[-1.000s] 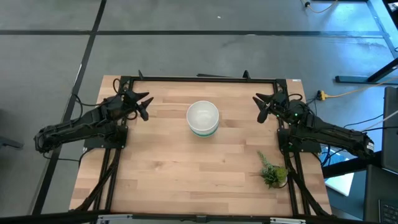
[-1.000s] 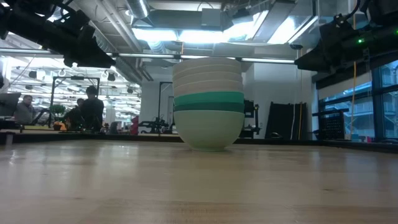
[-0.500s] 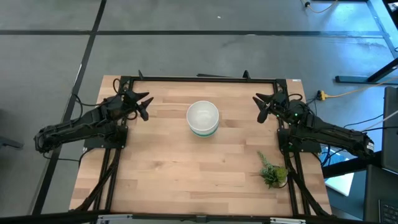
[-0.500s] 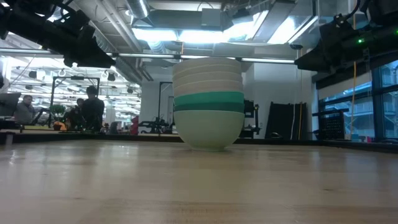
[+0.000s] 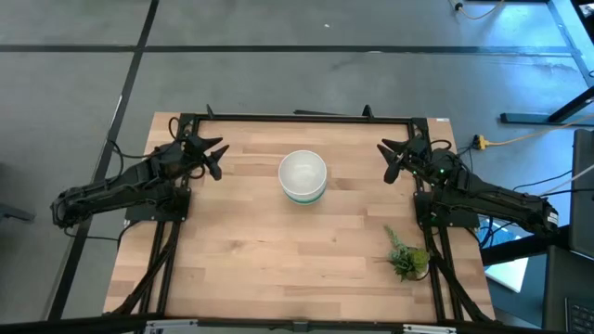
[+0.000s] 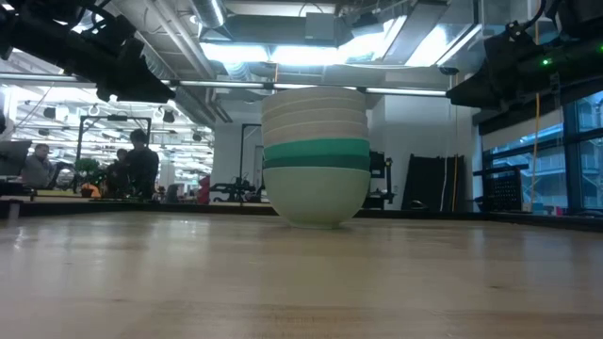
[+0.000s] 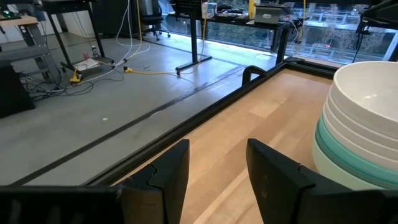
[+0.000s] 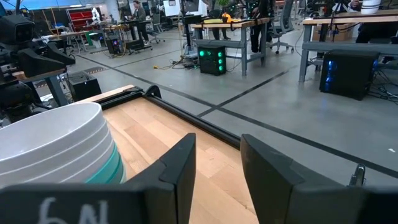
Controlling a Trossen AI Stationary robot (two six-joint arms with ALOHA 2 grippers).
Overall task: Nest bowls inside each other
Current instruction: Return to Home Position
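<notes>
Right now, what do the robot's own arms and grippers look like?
Both arms, left arm and right arm, are dark, jointed and slender, with black cables trailing beside them. The left gripper and right gripper each carry two flat, matte black fingers. Pale characters mark the right wrist housing; I cannot read them.

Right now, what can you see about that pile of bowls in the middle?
The stack of bowls stands upright on the wooden table, between the left gripper and the right gripper, which sit open and apart from it. The bowls are round, smooth and nested, so mostly rims show: pale at the bottom, then a dark teal band, a bright turquoise band, and white rims above. From above, the top looks white and empty. Only the table touches it.
</notes>
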